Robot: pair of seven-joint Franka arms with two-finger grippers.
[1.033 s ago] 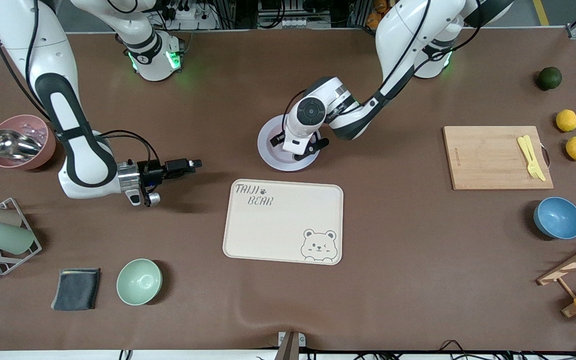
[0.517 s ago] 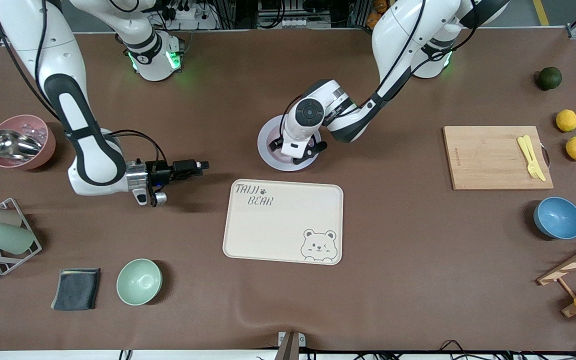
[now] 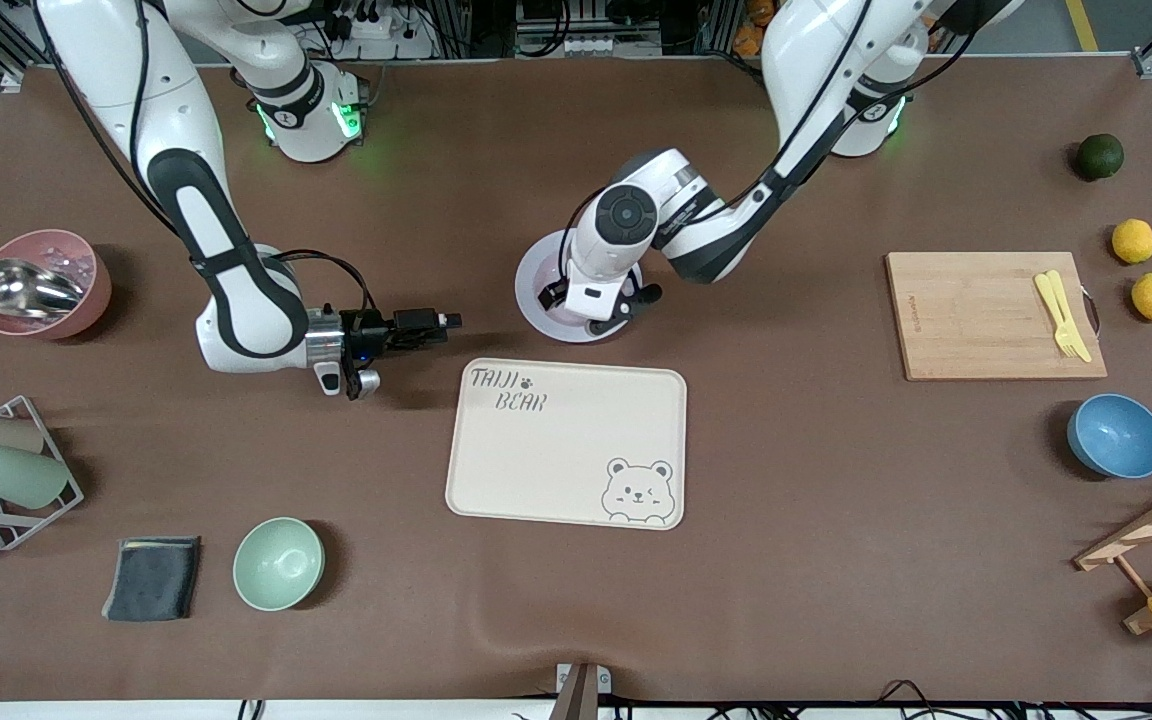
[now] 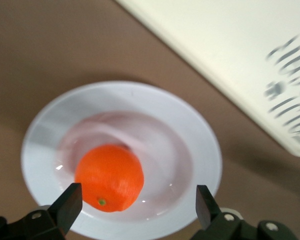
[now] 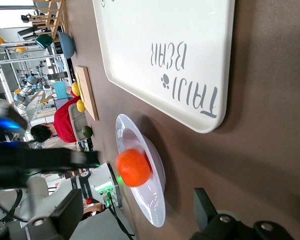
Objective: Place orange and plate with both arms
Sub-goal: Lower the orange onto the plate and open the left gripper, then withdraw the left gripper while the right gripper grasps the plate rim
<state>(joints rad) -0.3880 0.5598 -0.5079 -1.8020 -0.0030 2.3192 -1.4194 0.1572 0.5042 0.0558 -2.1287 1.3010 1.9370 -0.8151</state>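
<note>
The orange [image 4: 109,177] lies in the well of the plate [image 4: 200,145], free of both fingers. My left gripper [image 4: 138,200] hangs open just above it, fingers on either side of the fruit. In the front view this gripper [image 3: 591,303] covers most of the plate [image 3: 533,275] and hides the orange. My right gripper [image 3: 443,321] is open and level, low over the table, pointing at the plate from the right arm's end. Its wrist view shows the orange [image 5: 133,167] on the plate [image 5: 157,200], farther off than the open gripper [image 5: 137,202].
The cream bear tray [image 3: 566,450] lies just nearer the camera than the plate. A cutting board [image 3: 986,315] with a yellow fork, two lemons [image 3: 1133,241] and a blue bowl [image 3: 1116,436] sit at the left arm's end. A green bowl [image 3: 278,563], a pink bowl [image 3: 46,283] and a cup rack [image 3: 6,470] sit at the right arm's end.
My left gripper has opened and let go of the orange, which now rests on the plate. My right arm has swung its gripper closer to the plate.
</note>
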